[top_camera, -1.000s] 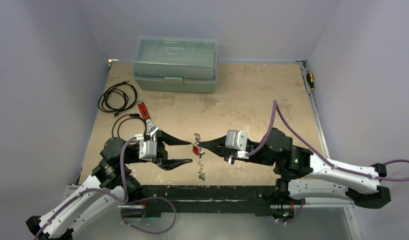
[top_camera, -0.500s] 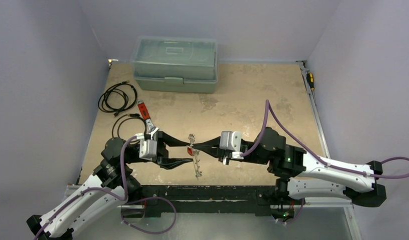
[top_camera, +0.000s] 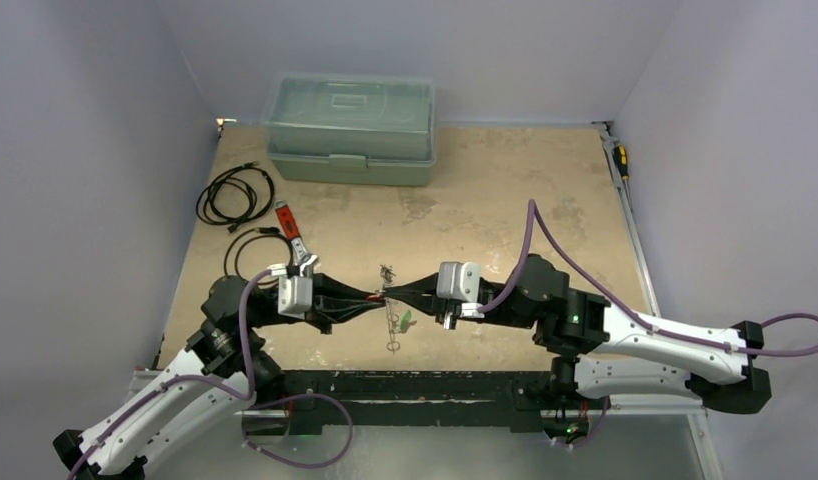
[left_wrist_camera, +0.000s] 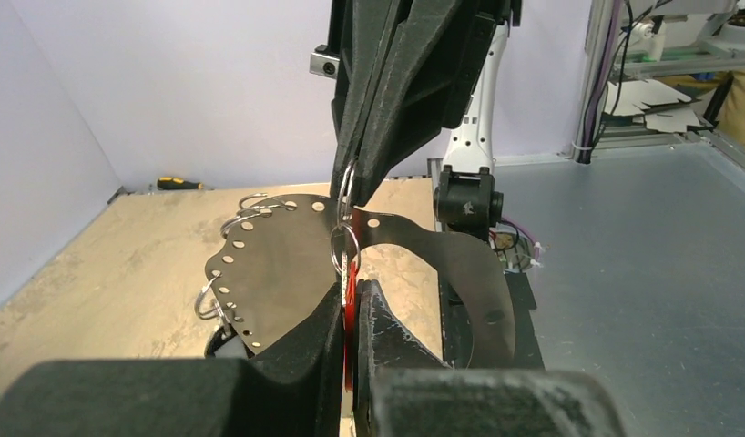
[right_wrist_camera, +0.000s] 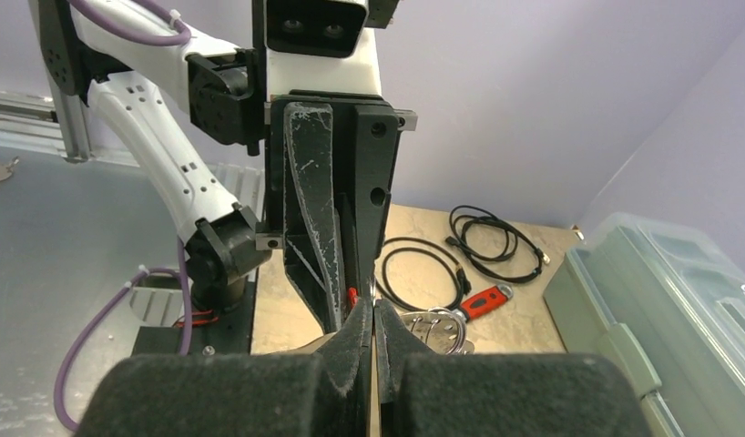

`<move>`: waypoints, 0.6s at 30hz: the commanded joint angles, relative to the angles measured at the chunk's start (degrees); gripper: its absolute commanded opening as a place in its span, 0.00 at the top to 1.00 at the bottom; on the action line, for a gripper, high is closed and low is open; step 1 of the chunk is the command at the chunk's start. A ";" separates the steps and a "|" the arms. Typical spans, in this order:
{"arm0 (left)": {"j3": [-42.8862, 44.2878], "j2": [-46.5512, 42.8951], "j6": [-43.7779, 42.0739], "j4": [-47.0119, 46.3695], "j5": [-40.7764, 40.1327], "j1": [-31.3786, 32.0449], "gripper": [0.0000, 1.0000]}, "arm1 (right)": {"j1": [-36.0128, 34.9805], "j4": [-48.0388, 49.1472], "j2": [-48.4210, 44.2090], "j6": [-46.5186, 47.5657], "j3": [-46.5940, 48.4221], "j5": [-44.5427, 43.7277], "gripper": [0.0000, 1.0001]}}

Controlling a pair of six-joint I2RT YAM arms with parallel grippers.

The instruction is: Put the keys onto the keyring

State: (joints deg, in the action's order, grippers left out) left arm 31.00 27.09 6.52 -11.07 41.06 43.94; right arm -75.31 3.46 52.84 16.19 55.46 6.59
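My two grippers meet tip to tip above the near middle of the table. The left gripper [top_camera: 380,297] [left_wrist_camera: 355,289] is shut on the red head of a key [left_wrist_camera: 352,314], which hangs from a small silver ring [left_wrist_camera: 344,246]. The right gripper [top_camera: 392,293] [right_wrist_camera: 373,305] is shut on a thin silver ring [left_wrist_camera: 345,185] at the top of the keyring [left_wrist_camera: 278,259]. In the left wrist view the keyring is a flat grey arc with a row of holes and small rings. A green key [top_camera: 406,320] dangles below the tips.
A grey-green lidded box [top_camera: 351,128] stands at the back. Two black cable coils [top_camera: 235,195] [top_camera: 250,250] and a red-handled tool [top_camera: 288,225] lie at the left. A yellow-handled screwdriver [top_camera: 620,160] rests on the right edge.
The right arm has carried the keyring and its hanging keys leftward. The left gripper, open a second ago, has shut on the red key.
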 commanded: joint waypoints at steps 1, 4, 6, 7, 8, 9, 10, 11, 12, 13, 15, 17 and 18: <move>0.33 -0.71 -0.05 0.29 -2.27 -0.05 1.00 | -0.01 2.33 -3.47 -0.22 -0.01 -3.67 1.00; 0.79 -0.98 -0.64 1.22 -3.24 -0.08 1.00 | -0.01 1.29 -4.73 -1.47 -1.67 -5.34 1.00; 0.89 -1.00 -1.02 1.56 -3.65 -0.08 1.00 | -0.01 1.02 -5.17 -2.56 -3.01 -5.51 1.00; 1.04 -0.99 -1.17 1.82 -3.74 -0.04 1.00 | -0.01 0.89 -5.13 -3.15 -3.83 -5.69 1.00; 1.06 -0.89 -1.27 2.01 -3.90 -0.07 1.00 | -0.01 0.96 -5.01 -3.82 -4.39 -5.54 1.00; 1.14 -0.86 -1.32 2.03 -3.95 -0.08 1.00 | -0.01 1.32 -4.84 -4.40 -5.13 -5.32 1.00; 1.19 -0.82 -1.34 2.15 -3.89 -0.09 1.00 | -0.01 1.65 -4.59 -4.87 -5.64 -5.12 1.00; 1.17 -0.77 -1.32 2.18 -3.88 -0.06 1.00 | -0.01 1.61 -4.37 -5.20 -5.90 -5.09 1.00; 1.16 -0.66 -1.34 2.19 -3.88 -0.01 1.00 | -0.01 1.62 -4.21 -5.46 -6.22 -5.12 1.00; 1.23 -0.50 -1.39 2.20 -3.92 -0.07 1.00 | -0.01 1.87 -4.23 -5.66 -6.50 -5.12 1.00; 1.24 -0.10 -1.36 2.20 -3.81 -0.04 1.00 | -0.01 2.64 -4.03 -5.94 -6.76 -4.81 1.00; 1.26 0.22 -1.41 2.28 -3.74 -0.09 1.00 | -0.01 2.79 -3.38 -6.10 -6.55 -4.50 1.00; 1.27 0.32 -1.49 2.39 -3.79 -0.09 1.00 | -0.01 2.90 -3.03 -6.08 -6.43 -4.55 1.00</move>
State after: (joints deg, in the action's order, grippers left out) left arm 31.00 27.09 6.22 -7.40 38.52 43.97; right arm -75.35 2.46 49.50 11.66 48.77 2.46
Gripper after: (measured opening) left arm 0.023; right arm 0.005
